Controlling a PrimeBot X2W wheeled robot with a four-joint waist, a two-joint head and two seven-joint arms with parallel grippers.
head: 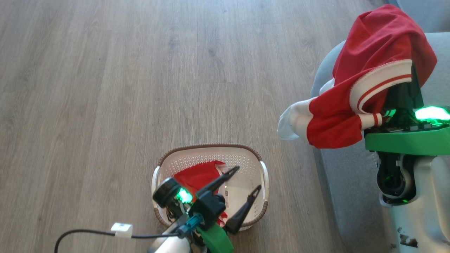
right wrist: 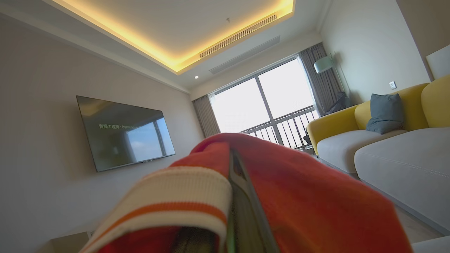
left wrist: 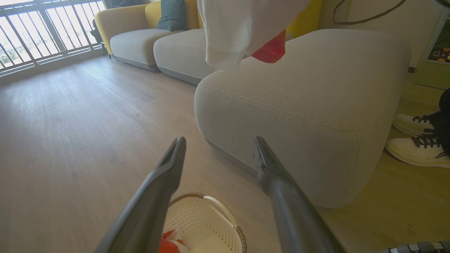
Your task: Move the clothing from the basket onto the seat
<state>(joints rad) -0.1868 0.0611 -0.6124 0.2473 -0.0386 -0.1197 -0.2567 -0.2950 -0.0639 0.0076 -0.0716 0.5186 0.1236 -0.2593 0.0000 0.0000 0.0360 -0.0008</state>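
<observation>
The cream basket (head: 211, 146) stands on the wood floor, with one red garment (head: 197, 177) lying in its left half. My left gripper (head: 248, 178) hovers open just above the basket, nothing between its fingers. In the left wrist view it (left wrist: 219, 140) points over the basket (left wrist: 211, 202) toward the grey seat (left wrist: 316, 98). A second red garment (head: 376, 45) with a striped cuff drapes over my right gripper (right wrist: 235, 161), which is shut on it. It hangs above the edge of the seat (head: 337, 168), hiding most of the fingers.
A person's white shoes (left wrist: 415, 151) stand on the floor beside the seat. A black cable with a white tag (head: 121, 229) hangs from my left arm above the floor. More sofa sections (left wrist: 140, 42) and a balcony railing (left wrist: 42, 31) lie farther off.
</observation>
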